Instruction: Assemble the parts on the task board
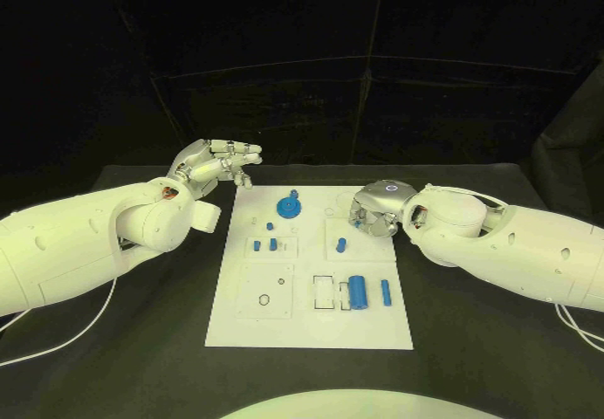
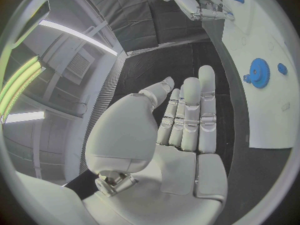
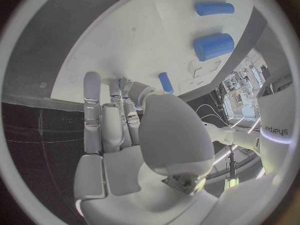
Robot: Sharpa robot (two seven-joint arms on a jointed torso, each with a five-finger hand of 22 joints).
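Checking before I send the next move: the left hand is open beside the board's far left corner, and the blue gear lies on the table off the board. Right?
Not quite. The blue gear sits on the task board, near its far edge, as the head view shows. The left hand is indeed open beside that corner.

Two bulky, glossy white arms with rounded shells and small dimpled recesses end in the silver segmented left hand (image 1: 216, 163) and right hand (image 1: 378, 209), a reddish ring showing at the left wrist, thin white cables trailing beside each arm, grey lettering on the right forearm
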